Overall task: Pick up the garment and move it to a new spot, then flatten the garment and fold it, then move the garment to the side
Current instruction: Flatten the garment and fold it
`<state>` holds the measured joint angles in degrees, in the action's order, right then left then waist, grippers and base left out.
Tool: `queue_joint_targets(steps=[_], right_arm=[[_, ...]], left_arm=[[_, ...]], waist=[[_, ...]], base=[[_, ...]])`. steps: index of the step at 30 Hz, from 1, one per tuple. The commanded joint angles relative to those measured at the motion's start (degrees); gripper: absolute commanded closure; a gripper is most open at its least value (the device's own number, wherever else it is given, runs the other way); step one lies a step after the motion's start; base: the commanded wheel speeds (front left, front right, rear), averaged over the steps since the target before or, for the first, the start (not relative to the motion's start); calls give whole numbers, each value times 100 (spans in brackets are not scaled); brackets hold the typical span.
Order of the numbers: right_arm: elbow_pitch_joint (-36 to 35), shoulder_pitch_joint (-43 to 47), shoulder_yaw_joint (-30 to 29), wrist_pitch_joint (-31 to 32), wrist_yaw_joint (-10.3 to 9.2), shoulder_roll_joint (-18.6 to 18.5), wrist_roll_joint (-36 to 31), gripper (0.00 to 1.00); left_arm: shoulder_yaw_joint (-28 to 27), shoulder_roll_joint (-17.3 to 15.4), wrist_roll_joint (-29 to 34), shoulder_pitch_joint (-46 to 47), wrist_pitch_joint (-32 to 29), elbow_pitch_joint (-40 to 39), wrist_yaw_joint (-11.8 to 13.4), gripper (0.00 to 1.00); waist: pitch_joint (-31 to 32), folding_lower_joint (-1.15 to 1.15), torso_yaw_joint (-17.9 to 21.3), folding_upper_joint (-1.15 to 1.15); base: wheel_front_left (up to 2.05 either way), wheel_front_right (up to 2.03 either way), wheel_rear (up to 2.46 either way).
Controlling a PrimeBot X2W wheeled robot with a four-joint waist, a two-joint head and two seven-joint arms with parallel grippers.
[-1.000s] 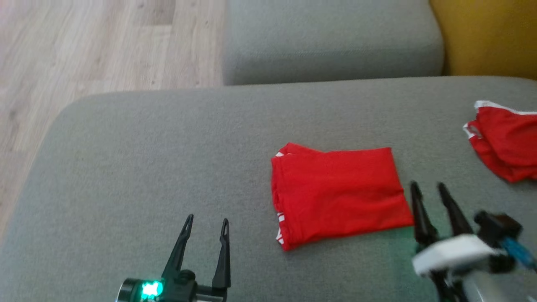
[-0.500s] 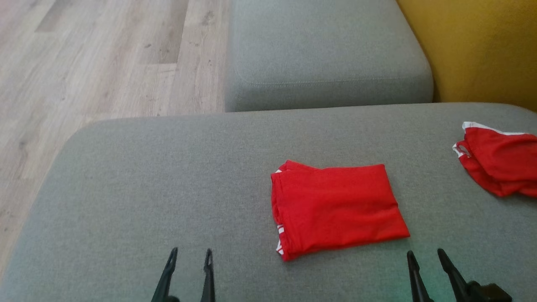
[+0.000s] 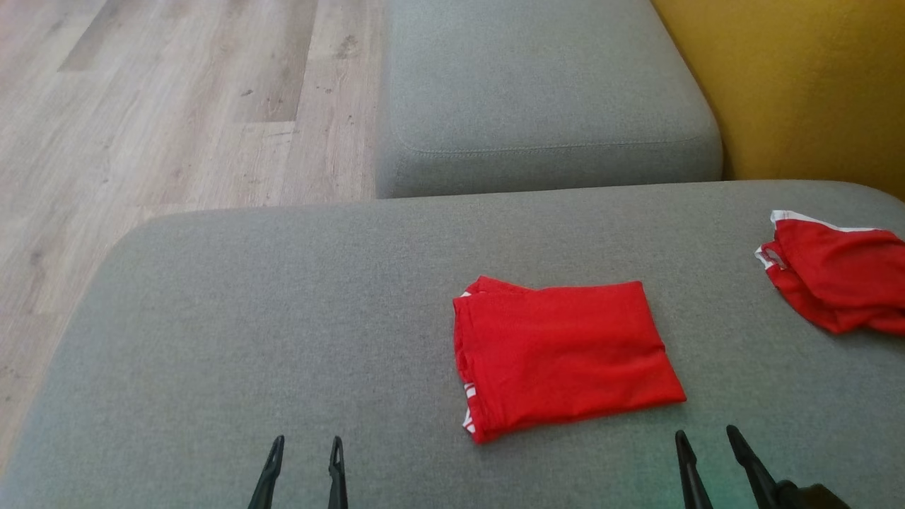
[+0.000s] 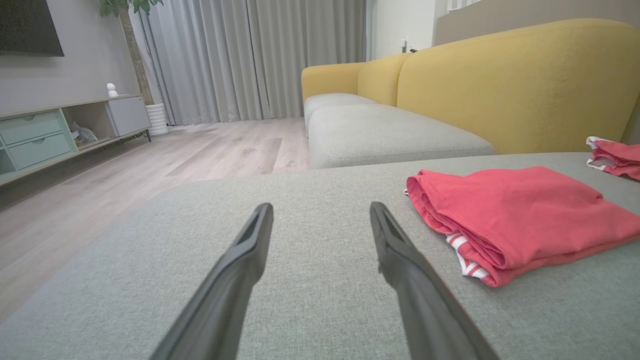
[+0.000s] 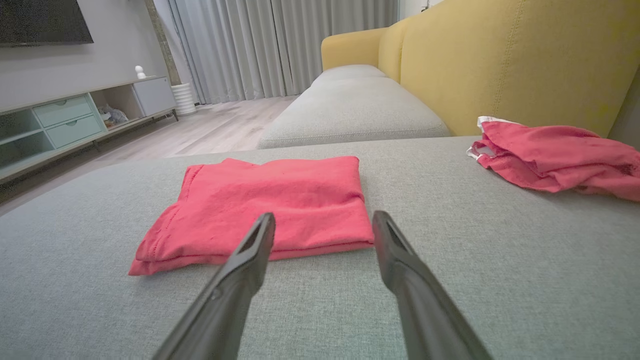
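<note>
Folded garment (image 3: 565, 353) sits mid-frame, both jaws released and empty at the bottom edge; best to pinch every layer so the fold survives the move.

surface: grey seat cushion (image 3: 283, 318), woven fabric, rounded far-left corner | on it, right of middle: folded red garment (image 3: 562, 353), flat rectangle, layered edge with white-striped trim facing left | on it, at far right: crumpled red garment (image 3: 838, 283), white trim showing, well apart from the folded one
</note>
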<state>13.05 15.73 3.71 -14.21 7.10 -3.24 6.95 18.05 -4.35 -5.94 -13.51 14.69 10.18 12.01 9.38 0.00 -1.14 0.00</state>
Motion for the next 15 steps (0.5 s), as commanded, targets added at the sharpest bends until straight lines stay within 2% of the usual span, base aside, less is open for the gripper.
queue_joint_targets(steps=[1, 15], right_arm=[[-182, -204, 151, -78, 39, -73, -77, 0], [-140, -213, 98, -79, 39, -72, -106, 0]], left_arm=[[-250, 94, 72, 135, 30, -170, -14, 0], [-320, 131, 87, 118, 30, -189, -29, 0]], waist=[[-11, 0, -4, 0], [9, 0, -45, 0]], base=[[0, 0, 0], [0, 0, 0]])
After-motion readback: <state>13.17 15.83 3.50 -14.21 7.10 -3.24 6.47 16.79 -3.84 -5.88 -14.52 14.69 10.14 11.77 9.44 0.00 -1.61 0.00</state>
